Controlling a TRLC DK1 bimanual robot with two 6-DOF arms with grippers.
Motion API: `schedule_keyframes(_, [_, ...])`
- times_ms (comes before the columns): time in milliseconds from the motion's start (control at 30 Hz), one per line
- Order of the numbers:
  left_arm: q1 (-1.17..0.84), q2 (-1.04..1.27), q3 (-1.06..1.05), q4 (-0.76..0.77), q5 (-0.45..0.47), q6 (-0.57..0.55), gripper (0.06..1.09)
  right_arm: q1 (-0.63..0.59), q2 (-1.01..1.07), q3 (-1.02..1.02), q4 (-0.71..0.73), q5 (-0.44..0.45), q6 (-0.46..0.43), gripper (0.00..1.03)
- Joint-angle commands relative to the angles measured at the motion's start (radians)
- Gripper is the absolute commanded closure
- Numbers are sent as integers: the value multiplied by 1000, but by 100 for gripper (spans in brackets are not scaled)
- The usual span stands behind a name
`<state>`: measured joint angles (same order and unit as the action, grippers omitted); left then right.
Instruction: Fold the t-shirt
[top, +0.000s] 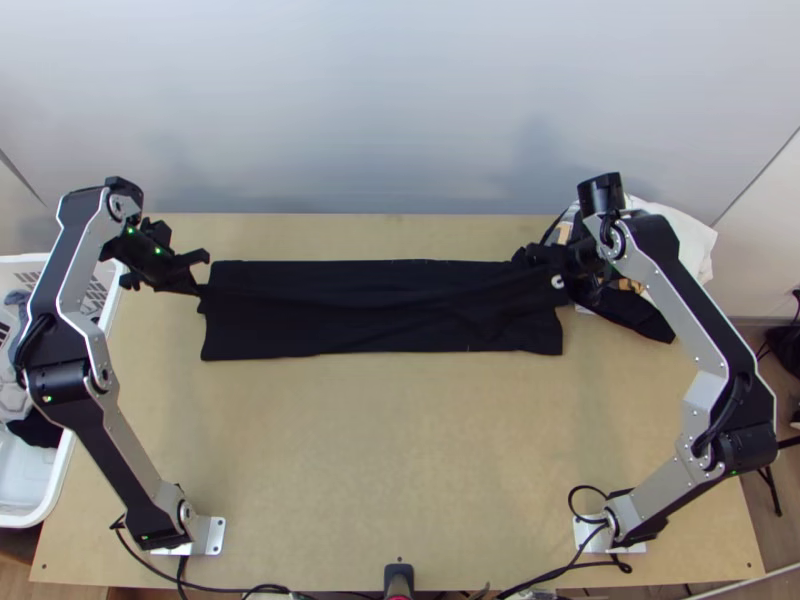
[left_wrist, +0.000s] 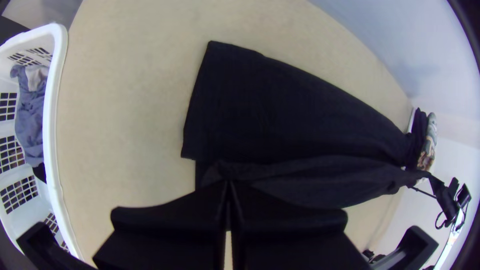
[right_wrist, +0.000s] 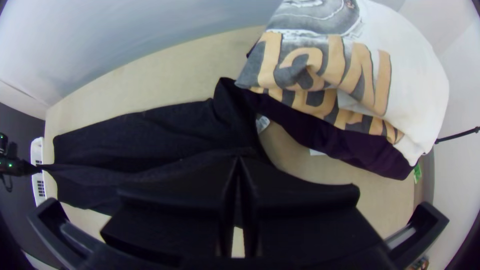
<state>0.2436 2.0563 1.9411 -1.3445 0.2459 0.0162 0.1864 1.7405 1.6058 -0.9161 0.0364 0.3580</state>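
Observation:
The black t-shirt (top: 380, 310) lies as a long folded strip across the upper table, its upper layer pulled into a ridge between both grippers. At its left end, my left gripper (top: 200, 290) is shut on the cloth. My right gripper (top: 553, 268) is shut on the other end, by the pile of clothes. In the left wrist view, the left gripper (left_wrist: 227, 184) pinches an edge of the t-shirt (left_wrist: 280, 110). The right wrist view has the right gripper (right_wrist: 238, 162) closed on a bunched part of the t-shirt (right_wrist: 145, 140).
Folded clothes (top: 690, 235), white over dark, are piled at the table's upper right, close to the right gripper. A white laundry basket (top: 50, 500) with clothes stands at the left edge. Bare table (top: 390, 450) lies between the shirt and the arms' bases.

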Motion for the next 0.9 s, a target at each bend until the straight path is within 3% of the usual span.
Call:
schedule_keyframes(0, [-4, 80, 119, -2, -2, -19, 104, 8, 37, 52, 86, 19, -5, 100])
schedule_keyframes(300, [-3, 151, 211, -7, -7, -36, 104, 36, 56, 91, 112, 62, -8, 100])
schedule_keyframes(333, [-3, 156, 220, -2, -7, -53, 94, 41, 54, 89, 122, 71, -7, 99])
schedule_keyframes(367, [-3, 159, 236, -2, -7, -65, 63, 45, 50, 88, 129, 94, -7, 82])
schedule_keyframes(400, [-4, 156, 242, -1, -8, -67, 23, 54, 44, 86, 128, 115, -8, 54])
schedule_keyframes(433, [-4, 156, 259, -1, -8, -68, 9, 61, 33, 83, 131, 134, -8, 17])
schedule_keyframes(467, [-4, 154, 277, 2, -7, -79, 10, 65, 22, 83, 131, 138, -8, 2])
schedule_keyframes(633, [31, 99, 297, 107, 58, -151, 10, 76, -114, 13, 283, 158, -13, 3])
schedule_keyframes(733, [82, 68, 300, 128, 174, -150, 10, 81, -203, 14, 342, 160, -17, 3])
schedule_keyframes(867, [137, 48, 254, 71, 220, -21, 11, 85, -299, 16, 321, 157, -33, 3])
